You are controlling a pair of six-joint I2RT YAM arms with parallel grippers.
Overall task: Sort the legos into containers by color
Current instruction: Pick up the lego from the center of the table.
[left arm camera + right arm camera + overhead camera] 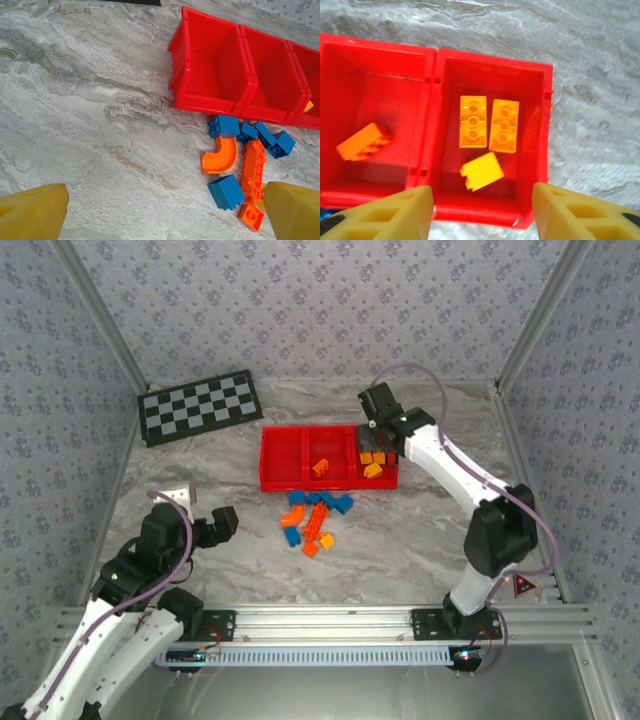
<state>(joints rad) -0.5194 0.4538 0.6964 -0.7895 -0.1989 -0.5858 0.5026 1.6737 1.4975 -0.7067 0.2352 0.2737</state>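
Note:
The red tray (272, 483) lies mid-table with three containers in a row. Its right container (542, 100) holds three yellow-orange legos (472, 121); one of them (481, 171) lies askew near the front wall. The middle container (395, 100) holds one orange brick (363, 141). The left container (210, 65) has nothing in it. Several blue and orange legos (315, 520) lie loose in front of the tray, among them a curved orange piece (220, 156) and a blue cube (227, 191). My right gripper (385, 435) hangs open over the right container, nothing between its fingers. My left gripper (203, 510) stands wide open over bare table, left of the pile.
A black-and-grey checkerboard (200, 407) lies at the back left. Metal frame posts and patterned walls close in the table on three sides. Marble tabletop (100, 125) spreads left of the loose bricks.

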